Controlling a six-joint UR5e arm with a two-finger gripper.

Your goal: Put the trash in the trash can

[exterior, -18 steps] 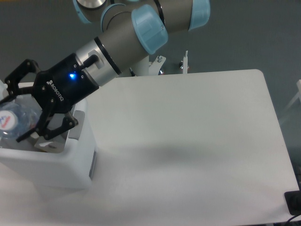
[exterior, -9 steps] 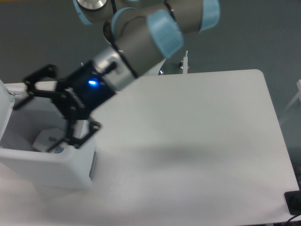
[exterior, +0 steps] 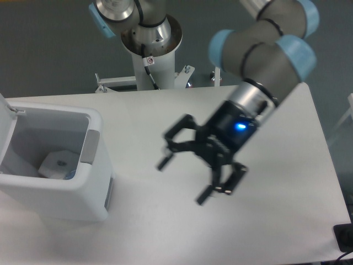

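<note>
The white trash can (exterior: 60, 190) stands at the left of the table with its lid up. Inside it lies a flat white packet (exterior: 57, 163), and a sliver of blue from the bottle (exterior: 70, 175) shows beside it at the inner wall. My gripper (exterior: 182, 179) hovers over the middle of the table, well to the right of the can. Its black fingers are spread wide with nothing between them.
The arm's base column (exterior: 150, 47) stands behind the table's far edge. A black object (exterior: 345, 237) sits at the table's near right corner. The can's open lid (exterior: 5, 105) rises at the far left.
The gripper has swung from over the trash can rightward to the middle of the table, staying open. The bottle seen between the fingers a second ago now lies inside the can.
</note>
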